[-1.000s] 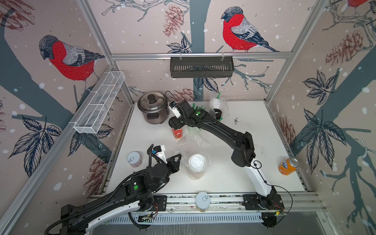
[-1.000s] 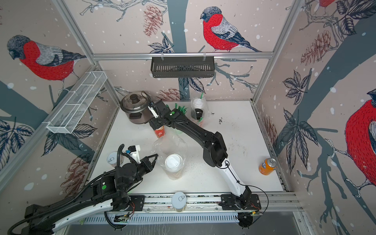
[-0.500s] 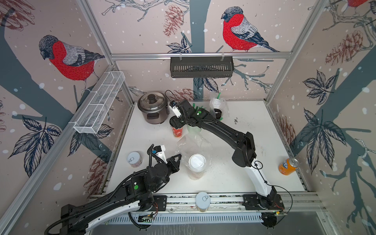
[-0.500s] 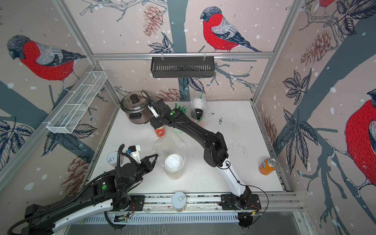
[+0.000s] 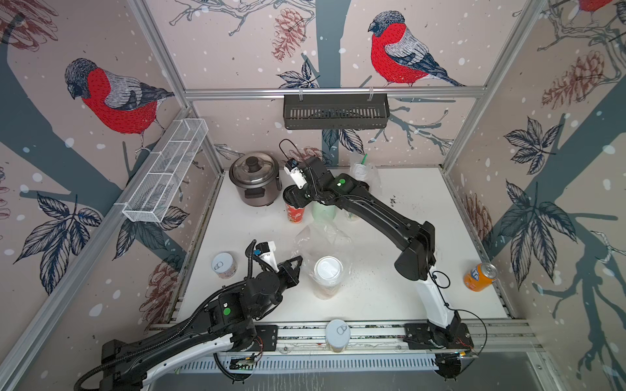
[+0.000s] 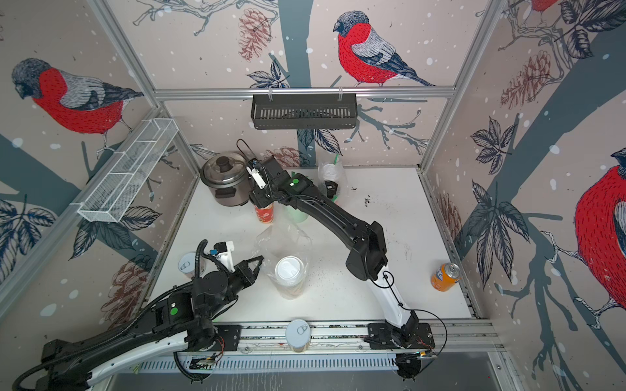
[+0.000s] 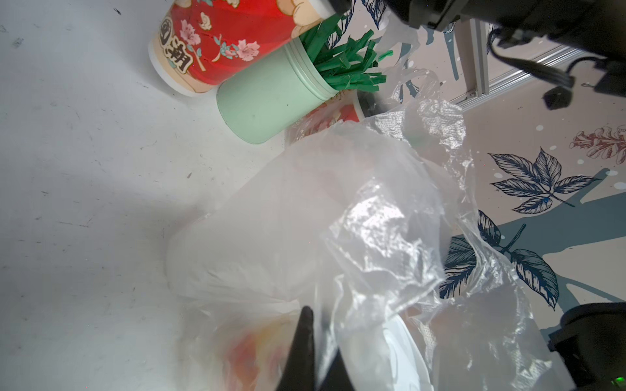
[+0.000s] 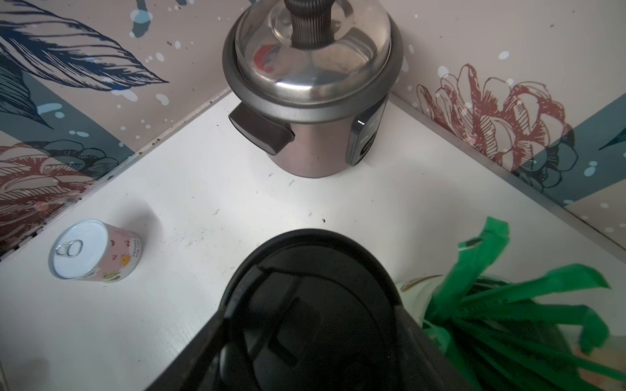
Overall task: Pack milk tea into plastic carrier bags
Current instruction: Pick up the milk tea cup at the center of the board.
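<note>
A red milk tea cup (image 5: 294, 213) with a black lid (image 8: 305, 287) hangs off the table beside the rice cooker. My right gripper (image 5: 294, 196) sits over it, jaws closed against the lid's sides. In the middle a clear plastic carrier bag (image 5: 321, 237) lies open around a white-lidded cup (image 5: 327, 270). My left gripper (image 5: 299, 259) is shut on that bag's edge, with film pinched between its fingertips (image 7: 305, 325). At the back a second bag (image 5: 371, 176) holds a white-lidded cup (image 6: 330, 172) and a black-lidded cup (image 6: 331, 187).
A pale green cup of green straws (image 5: 323, 210) stands right next to the red cup. The rice cooker (image 5: 254, 177) fills the back left corner. Pull-tab cans stand at the left edge (image 5: 223, 265) and on the front rail (image 5: 337, 333). An orange soda can (image 5: 479, 277) is at the right.
The right gripper's jaws have drawn in around the red cup's black lid. The left arm and the bag it holds have not moved.
</note>
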Tool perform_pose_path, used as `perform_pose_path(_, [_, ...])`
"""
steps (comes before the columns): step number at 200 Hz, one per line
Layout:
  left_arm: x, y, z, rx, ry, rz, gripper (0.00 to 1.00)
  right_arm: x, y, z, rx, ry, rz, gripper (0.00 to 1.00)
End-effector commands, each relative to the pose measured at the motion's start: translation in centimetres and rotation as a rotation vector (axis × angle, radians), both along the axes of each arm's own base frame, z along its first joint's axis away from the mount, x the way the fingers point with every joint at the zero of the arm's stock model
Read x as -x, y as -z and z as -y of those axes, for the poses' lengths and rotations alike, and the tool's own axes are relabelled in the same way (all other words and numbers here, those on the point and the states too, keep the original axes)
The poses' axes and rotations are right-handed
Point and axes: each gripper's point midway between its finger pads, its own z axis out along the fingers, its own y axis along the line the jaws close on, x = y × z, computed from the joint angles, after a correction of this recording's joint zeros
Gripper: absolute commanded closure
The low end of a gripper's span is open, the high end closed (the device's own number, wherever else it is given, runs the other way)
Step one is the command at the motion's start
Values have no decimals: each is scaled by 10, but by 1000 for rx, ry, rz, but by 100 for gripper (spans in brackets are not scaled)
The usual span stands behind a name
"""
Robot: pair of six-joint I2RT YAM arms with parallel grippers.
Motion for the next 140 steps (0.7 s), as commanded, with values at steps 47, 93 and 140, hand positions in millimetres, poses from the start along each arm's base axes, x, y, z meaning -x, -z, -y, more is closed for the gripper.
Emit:
perform_pose_path(47, [-6,-19,-1,-10,-17,77,100,64,-130,64,-142,-35,111,39])
perform_pose_path(93, [-7,-17,-1,-24,-20,78,100,123,-163,111,-192,-27,137,40])
perform_pose_path(140, [-10,-16,3,-46,-25,67,100,168,-169,139,-252,-40,116,41])
